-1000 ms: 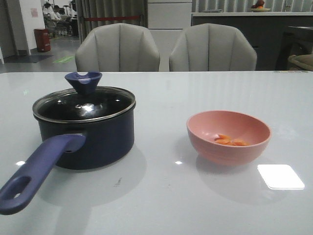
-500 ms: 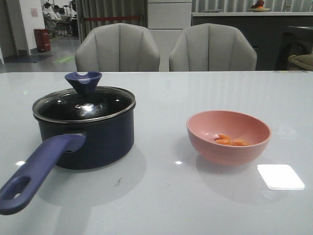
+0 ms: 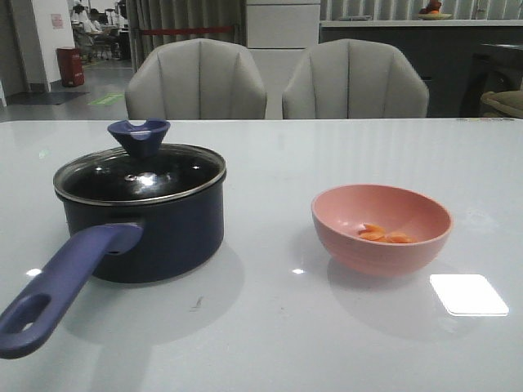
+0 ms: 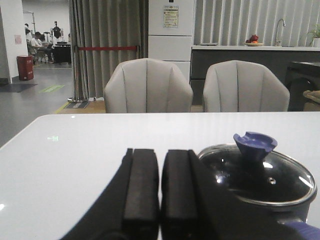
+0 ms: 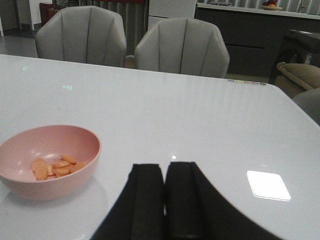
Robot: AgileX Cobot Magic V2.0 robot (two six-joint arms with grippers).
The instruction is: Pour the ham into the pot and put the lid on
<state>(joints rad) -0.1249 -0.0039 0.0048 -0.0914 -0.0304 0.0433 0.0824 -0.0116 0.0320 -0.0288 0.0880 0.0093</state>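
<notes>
We stand at the opening step: the lid (image 3: 139,173) sits on the pot (image 3: 143,224) at the desk's (image 3: 270,327) left, and the ham (image 3: 386,235) lies in the pink bowl (image 3: 382,229) to its right. In our judgement the lid must come off first. Both arms hang back, level, apparently low over the desk; left fingers (image 4: 161,187) and right fingers (image 5: 163,197) are pressed together, holding nothing.

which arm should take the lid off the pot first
Left, probably. The lid still sits on the pot, on the left side of the table, beside the shut left gripper. The right gripper, also shut, is over by the pink bowl.
</notes>
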